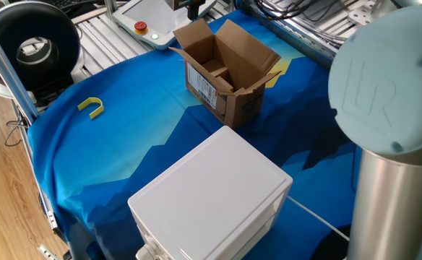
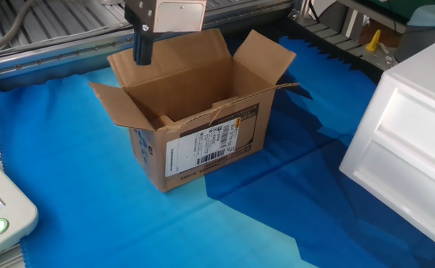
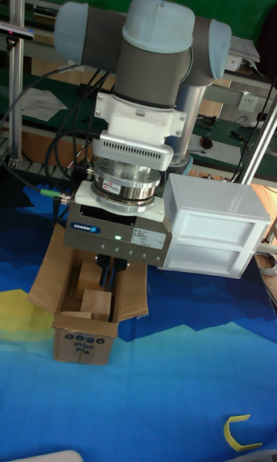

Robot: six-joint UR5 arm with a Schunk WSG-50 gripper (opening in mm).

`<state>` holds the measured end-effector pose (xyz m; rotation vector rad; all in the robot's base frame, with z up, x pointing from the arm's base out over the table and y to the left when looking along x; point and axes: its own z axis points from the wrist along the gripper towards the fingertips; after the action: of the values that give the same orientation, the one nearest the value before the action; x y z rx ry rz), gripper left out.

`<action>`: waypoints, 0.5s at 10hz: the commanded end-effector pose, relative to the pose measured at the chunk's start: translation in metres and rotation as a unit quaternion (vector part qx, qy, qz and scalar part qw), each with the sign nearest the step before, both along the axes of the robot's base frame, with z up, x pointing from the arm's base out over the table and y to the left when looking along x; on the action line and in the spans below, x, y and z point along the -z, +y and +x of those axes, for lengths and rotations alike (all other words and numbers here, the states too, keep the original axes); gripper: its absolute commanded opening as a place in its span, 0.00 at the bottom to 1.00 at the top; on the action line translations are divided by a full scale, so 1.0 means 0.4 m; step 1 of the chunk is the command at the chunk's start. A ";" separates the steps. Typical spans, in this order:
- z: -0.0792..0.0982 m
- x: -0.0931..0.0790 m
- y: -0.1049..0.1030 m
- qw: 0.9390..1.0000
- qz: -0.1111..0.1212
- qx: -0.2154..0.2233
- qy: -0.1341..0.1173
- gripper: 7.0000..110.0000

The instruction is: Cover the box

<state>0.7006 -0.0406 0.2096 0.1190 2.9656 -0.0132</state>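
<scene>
The box (image 2: 195, 126) is a small brown carton with a barcode label on its side, standing on the blue cloth with all four flaps open. It also shows in one fixed view (image 1: 229, 79) and, partly hidden by my wrist, in the tall view (image 3: 85, 316). My gripper (image 2: 143, 50) hangs over the left end of the back flap, its dark fingers together and holding nothing. In one fixed view the gripper (image 1: 194, 10) sits at the top edge behind the box. In the tall view the gripper (image 3: 115, 276) points down into the box opening.
A large white plastic box (image 1: 211, 195) (image 2: 407, 149) stands next to the carton. A yellow U-shaped piece (image 1: 90, 107) lies on the cloth. A white pendant with a red button (image 1: 142, 22) lies behind the carton. My arm's elbow joint (image 1: 384, 94) blocks the right foreground.
</scene>
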 end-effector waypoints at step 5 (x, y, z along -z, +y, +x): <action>0.211 -0.042 -0.037 0.998 -0.021 -0.056 -0.034 0.00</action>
<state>0.7435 -0.0461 0.2196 0.0304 2.9491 -0.0030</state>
